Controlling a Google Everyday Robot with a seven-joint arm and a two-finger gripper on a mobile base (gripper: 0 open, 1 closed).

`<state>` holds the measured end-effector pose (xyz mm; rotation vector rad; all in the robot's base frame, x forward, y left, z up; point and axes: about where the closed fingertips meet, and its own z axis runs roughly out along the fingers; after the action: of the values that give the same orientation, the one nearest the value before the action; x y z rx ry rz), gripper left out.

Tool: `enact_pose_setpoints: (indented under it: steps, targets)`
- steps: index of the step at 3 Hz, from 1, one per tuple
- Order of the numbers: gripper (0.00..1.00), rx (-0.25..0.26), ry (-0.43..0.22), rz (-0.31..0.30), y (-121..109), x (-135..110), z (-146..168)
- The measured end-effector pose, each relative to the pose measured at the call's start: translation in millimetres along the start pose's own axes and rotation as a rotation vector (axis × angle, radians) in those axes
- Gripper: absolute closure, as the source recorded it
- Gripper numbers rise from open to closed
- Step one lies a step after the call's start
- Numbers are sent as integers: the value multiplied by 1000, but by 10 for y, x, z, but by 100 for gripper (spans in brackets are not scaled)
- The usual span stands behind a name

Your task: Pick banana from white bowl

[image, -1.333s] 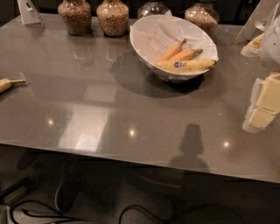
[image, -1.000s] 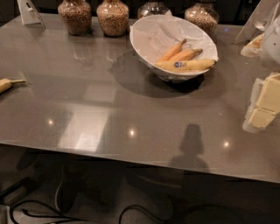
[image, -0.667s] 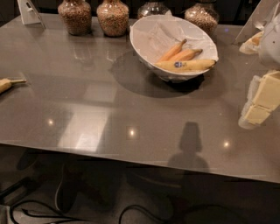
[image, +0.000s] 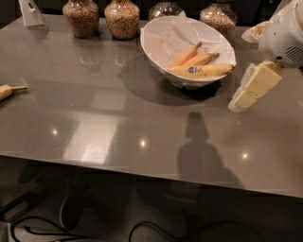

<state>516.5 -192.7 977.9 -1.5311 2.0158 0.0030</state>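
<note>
The white bowl (image: 161, 35) stands at the back middle of the grey table, lined with crumpled white paper. In it lie three bananas. The longest, pale yellow banana (image: 201, 71) with a small blue sticker lies at the front of the bowl. Two shorter, more orange bananas (image: 194, 56) lie behind it. My gripper (image: 236, 100) hangs at the right edge of the view, just right of the bowl and above the table, apart from the bowl and the banana.
Several glass jars (image: 122, 18) with brown contents stand in a row behind the bowl. A lone banana (image: 9, 90) lies at the table's left edge. A white card stand (image: 32, 12) is at the back left. Cables lie on the floor below.
My gripper has moved a little to the left, toward the bowl. The bowl and the bananas have not moved.
</note>
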Motion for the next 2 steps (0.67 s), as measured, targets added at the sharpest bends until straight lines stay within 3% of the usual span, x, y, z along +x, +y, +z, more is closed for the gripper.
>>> enact_pose_setpoints:
  steps: [1, 2]
  targets:
    - [0, 51, -87, -12, -304, -175, 212]
    - [0, 98, -124, -40, -607, -346, 487]
